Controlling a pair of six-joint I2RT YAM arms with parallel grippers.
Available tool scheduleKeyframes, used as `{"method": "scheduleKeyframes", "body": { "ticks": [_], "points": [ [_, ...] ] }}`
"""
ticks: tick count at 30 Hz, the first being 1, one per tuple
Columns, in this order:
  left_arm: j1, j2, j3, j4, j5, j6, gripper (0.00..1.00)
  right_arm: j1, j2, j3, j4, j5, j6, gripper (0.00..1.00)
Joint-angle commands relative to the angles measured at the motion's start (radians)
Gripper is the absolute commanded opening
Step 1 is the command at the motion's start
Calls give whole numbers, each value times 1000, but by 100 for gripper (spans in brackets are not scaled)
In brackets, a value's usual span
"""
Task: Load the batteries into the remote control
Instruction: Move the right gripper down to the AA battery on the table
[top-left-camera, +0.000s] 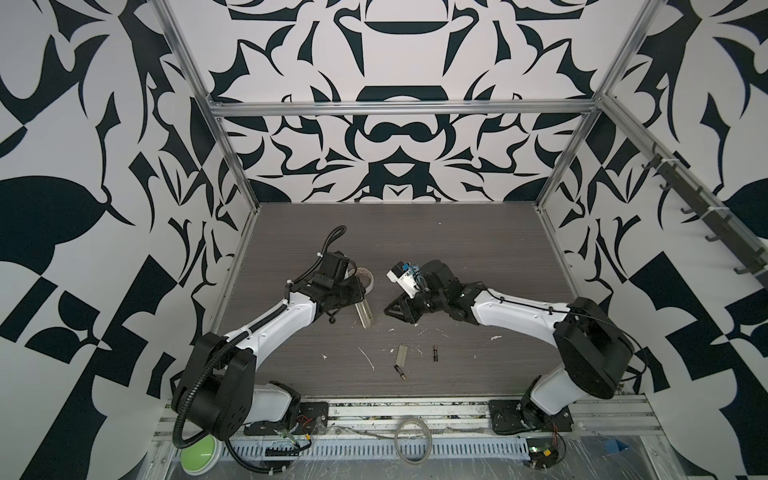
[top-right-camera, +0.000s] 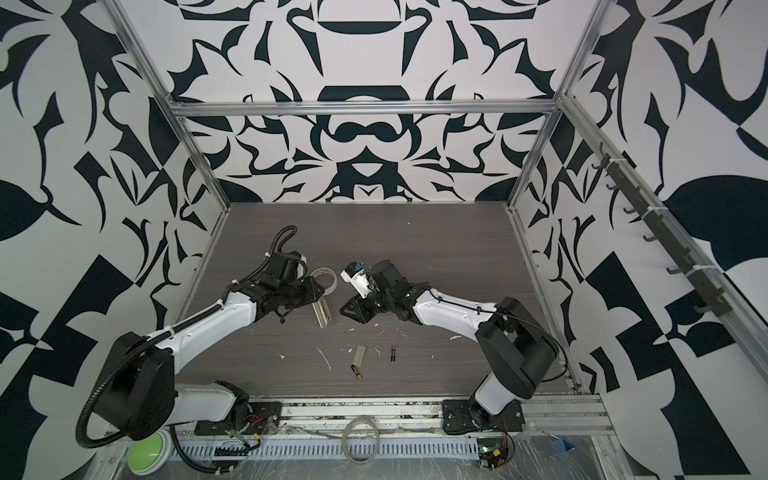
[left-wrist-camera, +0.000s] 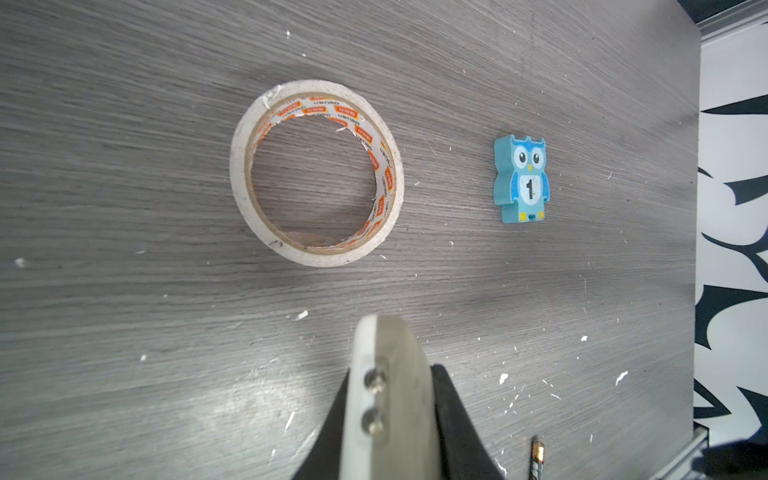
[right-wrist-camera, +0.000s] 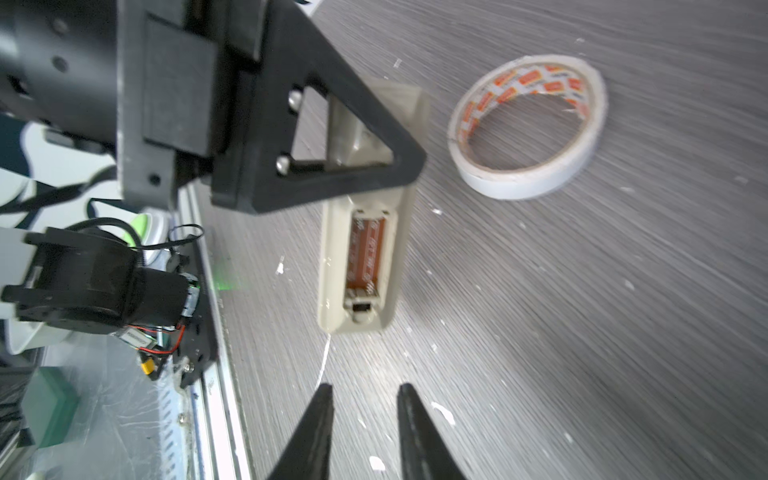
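My left gripper (left-wrist-camera: 390, 386) is clamped on the remote control (right-wrist-camera: 361, 257), which lies on the table with its battery bay open and facing up; I see no battery in it. My right gripper (right-wrist-camera: 366, 388) stands narrowly parted and empty, its tips just short of the remote's near end. Judged step: fetching the first cell. The next move calls for my right gripper to draw back toward my bases, where the batteries lie well apart from both grippers, and close across one. Count: two batteries (top-left-camera: 435, 353) (top-left-camera: 400, 371), one remote, one beige strip (top-left-camera: 401, 354), likely the bay cover, one tape roll (left-wrist-camera: 241, 166) and one blue owl (left-wrist-camera: 519, 178) beyond my left fingertips.
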Motion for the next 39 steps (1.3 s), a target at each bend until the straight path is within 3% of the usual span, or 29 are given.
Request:
{"method": "scheduleKeyframes", "body": {
  "ticks": [1,10,20,39],
  "points": [
    [7,-40,-32,17,24,14,0,3,-61,6,-128,99,-42,36],
    [8,-104,-113,115,91,9,0,4,-180,-13,-358,259,-26,45],
    [9,-167,-203,263,166,9,0,5,-263,-63,-550,376,75,46],
    [9,-225,-316,433,237,37,0,28,-174,-78,-661,437,163,43]
  ]
}}
